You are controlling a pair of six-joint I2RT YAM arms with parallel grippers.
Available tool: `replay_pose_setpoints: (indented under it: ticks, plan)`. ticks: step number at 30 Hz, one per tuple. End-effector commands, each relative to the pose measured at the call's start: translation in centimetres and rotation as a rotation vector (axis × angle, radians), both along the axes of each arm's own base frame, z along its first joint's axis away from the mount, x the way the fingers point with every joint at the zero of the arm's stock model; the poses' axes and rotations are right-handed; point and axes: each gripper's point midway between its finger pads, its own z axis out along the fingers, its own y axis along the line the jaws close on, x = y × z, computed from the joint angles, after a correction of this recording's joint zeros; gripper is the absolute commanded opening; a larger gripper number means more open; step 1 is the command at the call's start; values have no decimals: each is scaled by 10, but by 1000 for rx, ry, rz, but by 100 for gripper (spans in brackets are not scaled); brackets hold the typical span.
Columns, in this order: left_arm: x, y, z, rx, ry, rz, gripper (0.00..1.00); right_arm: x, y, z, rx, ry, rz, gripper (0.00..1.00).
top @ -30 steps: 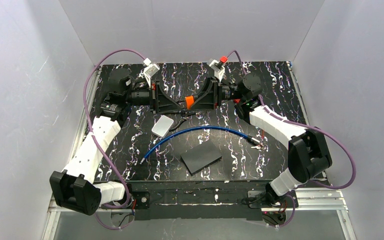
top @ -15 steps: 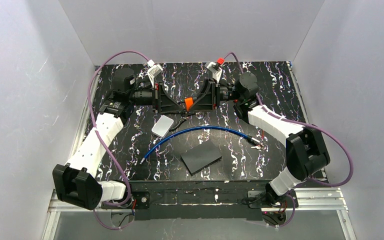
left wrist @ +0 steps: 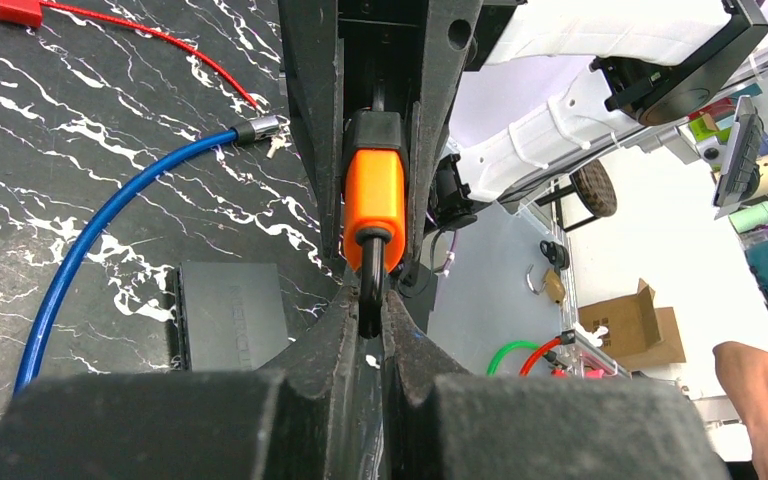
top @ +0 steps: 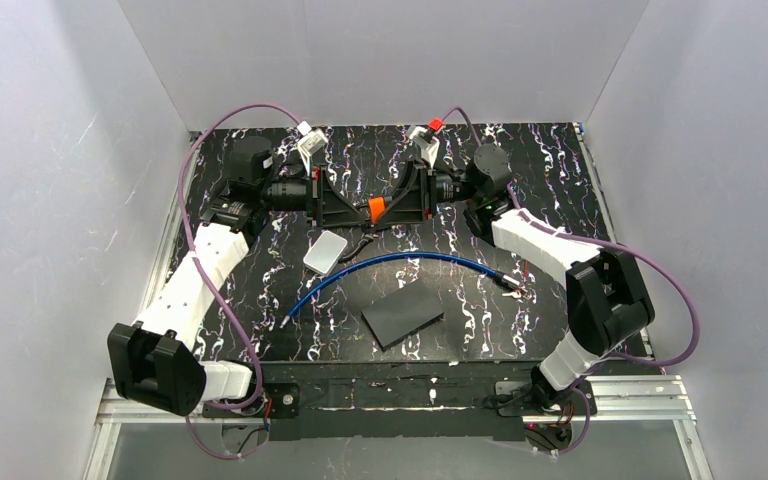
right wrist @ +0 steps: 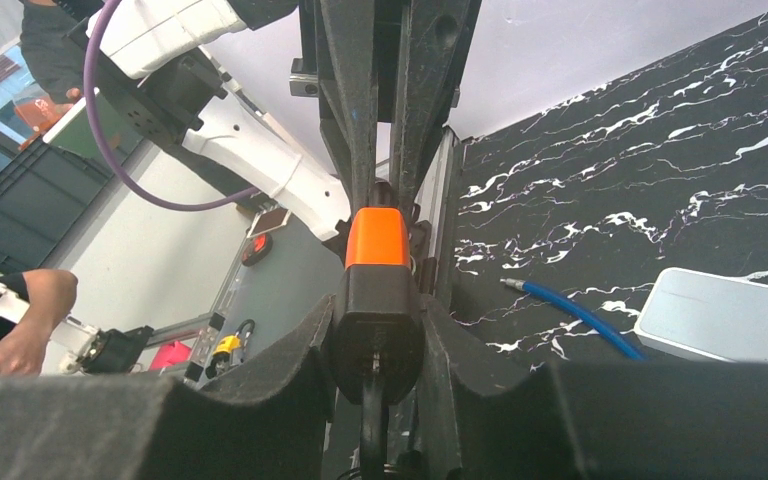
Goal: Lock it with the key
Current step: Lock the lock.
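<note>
The left gripper (left wrist: 365, 300) and right gripper (right wrist: 374, 335) both clamp the orange-and-black item (top: 377, 207) between them. Next, I think, a steady twist (the lock (top: 410, 256) is the item in the jaws).

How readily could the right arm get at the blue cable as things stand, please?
Probably not at once: the right gripper is shut on the orange-and-black item, shared with the left gripper. The blue cable lies uncovered on the table, so the way looks free once it lets go.
</note>
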Motion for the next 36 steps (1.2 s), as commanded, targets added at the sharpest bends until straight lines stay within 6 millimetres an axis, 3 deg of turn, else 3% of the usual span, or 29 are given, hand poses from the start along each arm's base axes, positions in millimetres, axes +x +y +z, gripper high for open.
replay_pose_setpoints:
  ticks: [1, 5, 8, 12, 14, 22, 27, 36]
  plan:
    - [-3, -24, 16, -23, -89, -49, 0, -44, 33, 22, 63, -76, 127, 1]
    - [6, -7, 23, -55, -81, -11, 0, -31, 22, 29, 63, -88, 91, 1]
    - [14, 11, 23, -46, -99, 43, 0, -10, 3, 33, 56, -102, 25, 24]
    - [4, 19, 20, -5, -127, 31, 0, 10, -18, 37, 41, -121, -44, 69]
    - [0, 20, 20, 5, -126, 14, 0, 19, -25, 37, 30, -134, -73, 78]
    - [-14, 21, 18, 1, -129, -55, 0, 31, -30, 23, -52, -211, -96, 80]
    - [-17, 20, 16, -5, -110, -79, 0, 23, -28, 21, -52, -226, -48, 76]
    - [-14, 21, 16, 1, -118, -71, 0, 9, -33, 12, -72, -222, -3, 54]
